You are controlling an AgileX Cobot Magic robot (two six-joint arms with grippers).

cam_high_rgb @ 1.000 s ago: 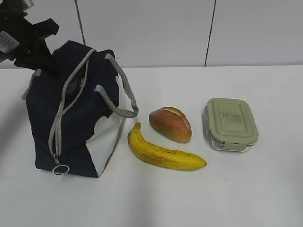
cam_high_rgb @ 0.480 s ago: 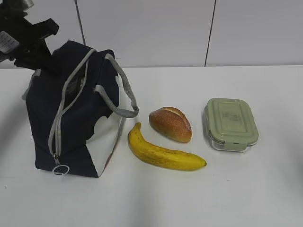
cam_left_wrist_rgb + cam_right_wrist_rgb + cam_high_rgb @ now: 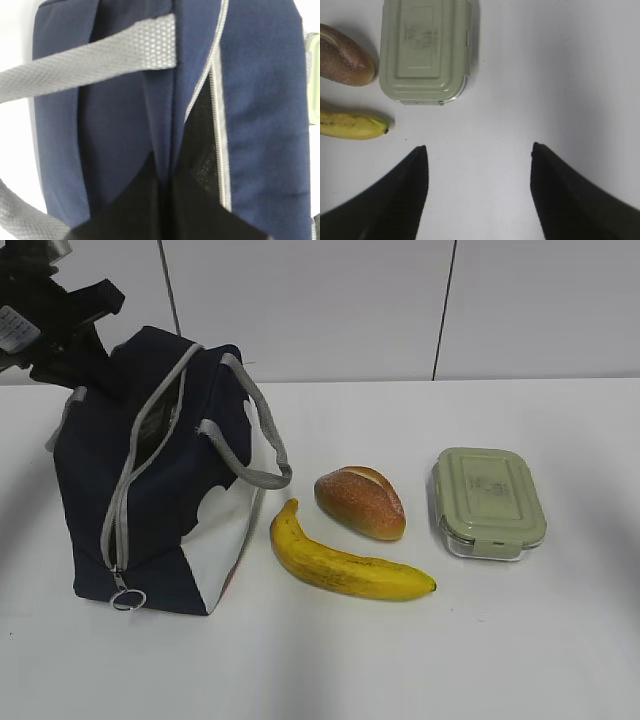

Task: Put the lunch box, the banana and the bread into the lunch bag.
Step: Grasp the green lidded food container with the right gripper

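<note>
right gripper (image 3: 479, 150) gapes empty, lunch box (image 3: 424, 49) ahead-left (left gripper clamps lunch bag (image 3: 250, 100)).

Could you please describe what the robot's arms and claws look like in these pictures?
The left arm is matte black and angular, carrying a small white label with print too small to read. The right claw shows two dull black fingers, broad at the base and tapering to points. Two thin dark cables show against the back wall.

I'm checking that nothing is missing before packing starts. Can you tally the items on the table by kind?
Food: 2, the banana and the bread
Containers: 2, the lunch box and the lunch bag
Total: 4
</note>
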